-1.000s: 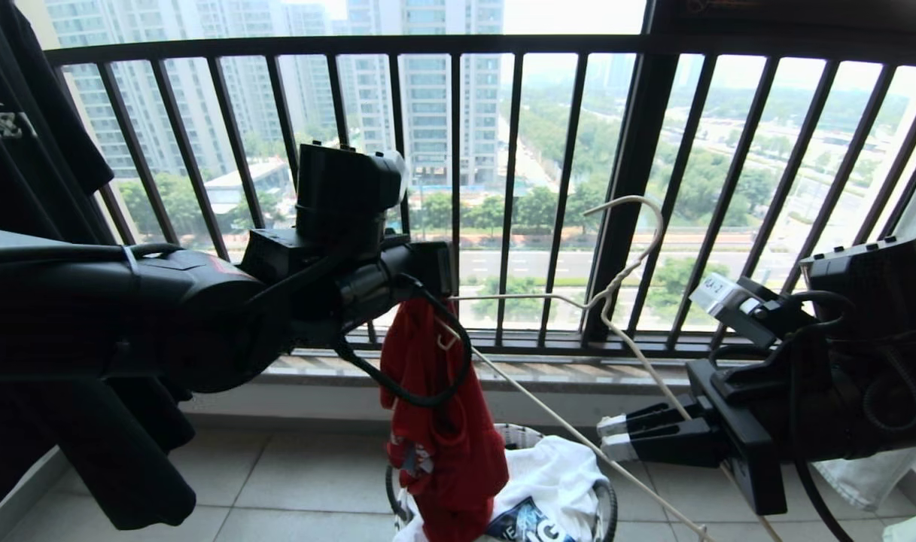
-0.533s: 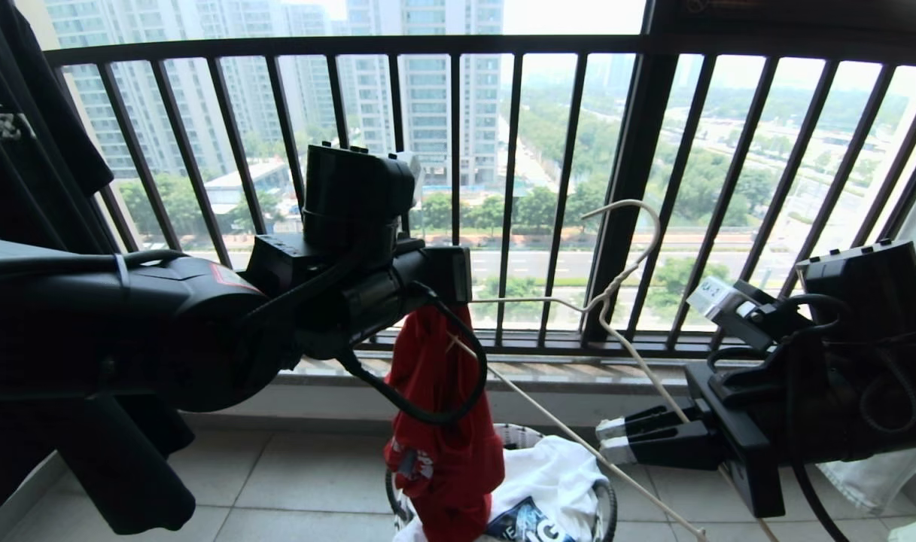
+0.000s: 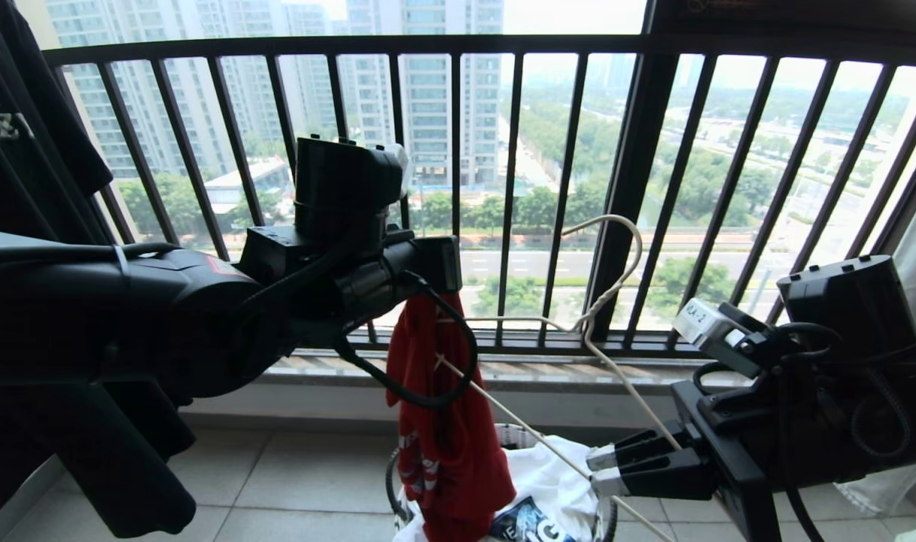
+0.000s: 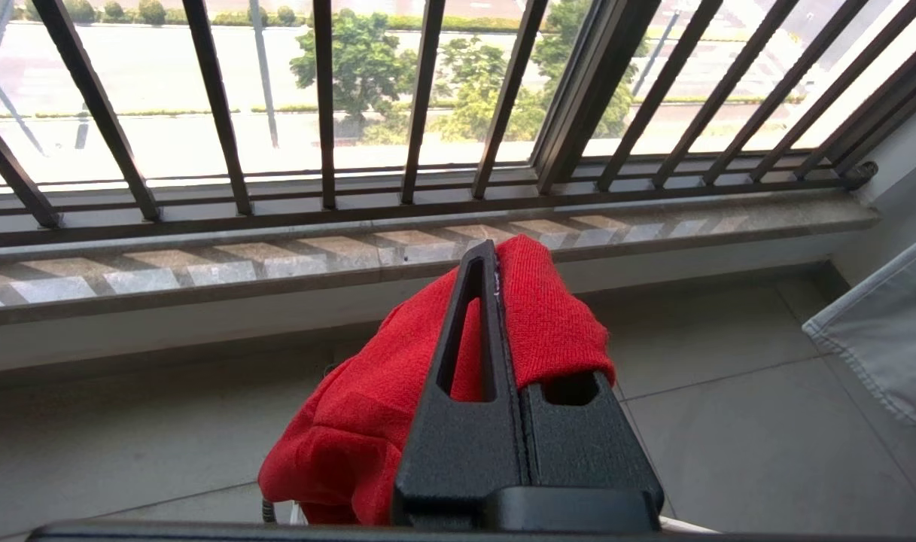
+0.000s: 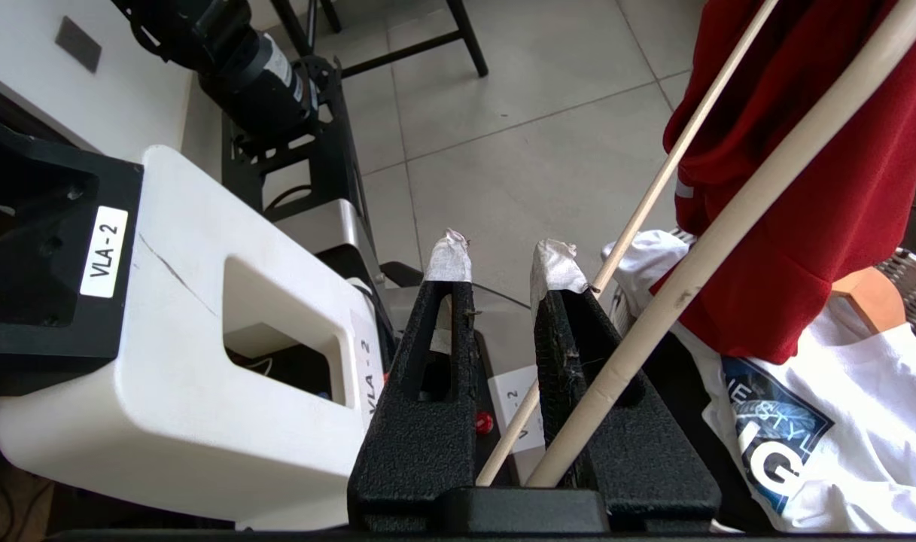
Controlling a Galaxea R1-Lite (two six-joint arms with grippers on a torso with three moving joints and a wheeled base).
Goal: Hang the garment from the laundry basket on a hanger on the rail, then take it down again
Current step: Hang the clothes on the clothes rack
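My left gripper point(image 4: 495, 301) is clamped flat on a fold of the red knit garment point(image 3: 446, 421); the cloth drapes limp over the laundry basket point(image 3: 607, 506), whose rim is mostly hidden by a white cloth point(image 3: 559, 474); my right gripper point(image 5: 503, 263), with taped tips and textured black fingers, stands narrowly parted; the thin off-white hanger point(image 3: 608, 293) runs through it, though I can't tell how firmly it's pinched; the hook curves up before the black railing point(image 3: 503, 188); no rail in view.
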